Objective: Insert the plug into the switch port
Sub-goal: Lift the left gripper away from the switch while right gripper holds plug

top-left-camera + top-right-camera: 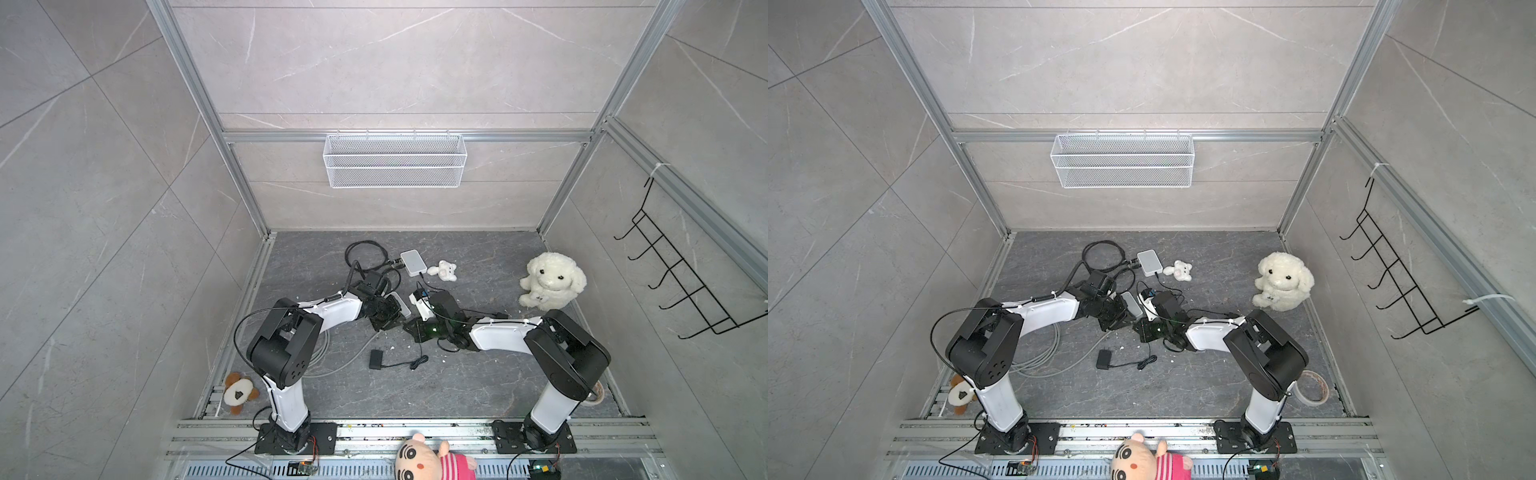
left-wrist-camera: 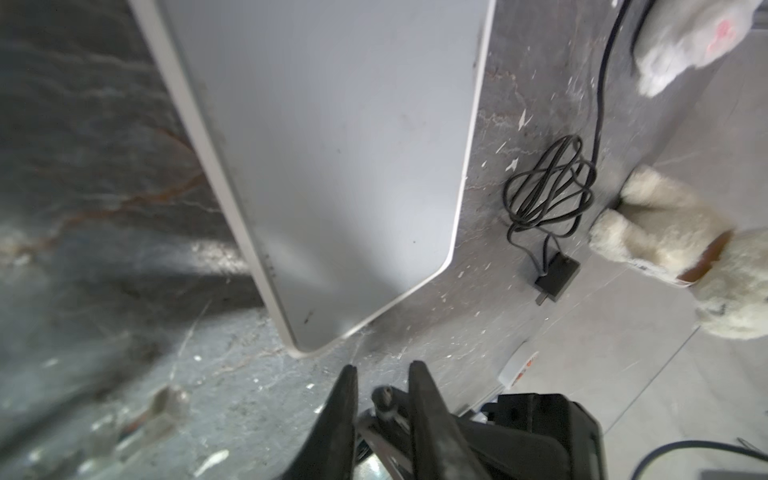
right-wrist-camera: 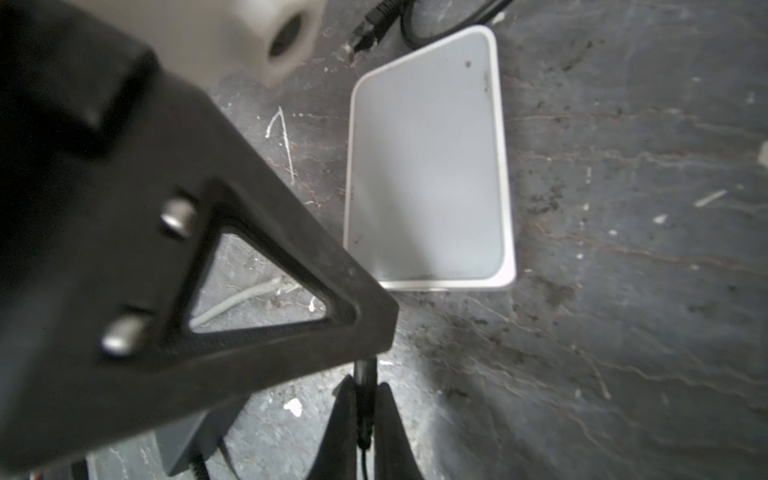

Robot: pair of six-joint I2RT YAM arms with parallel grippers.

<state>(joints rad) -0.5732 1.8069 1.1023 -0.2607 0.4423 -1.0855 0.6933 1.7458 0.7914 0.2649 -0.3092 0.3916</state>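
1. The plug (image 3: 365,368), a thin black pin on its cable, is clamped between the closed fingers of the right gripper (image 3: 365,388), so that its tip can be steered.
2. It is held short of the switch (image 3: 428,166), which lies flat on the grey surface (image 3: 623,291); the port cannot be made out.
3. The left gripper (image 2: 383,370) is moving just beside the switch, fingers opening and empty, having just let the plug go to the right gripper.

White switch (image 3: 428,178) lying flat; slim black plug (image 3: 365,374) pinched in right jaws, apart from switch.
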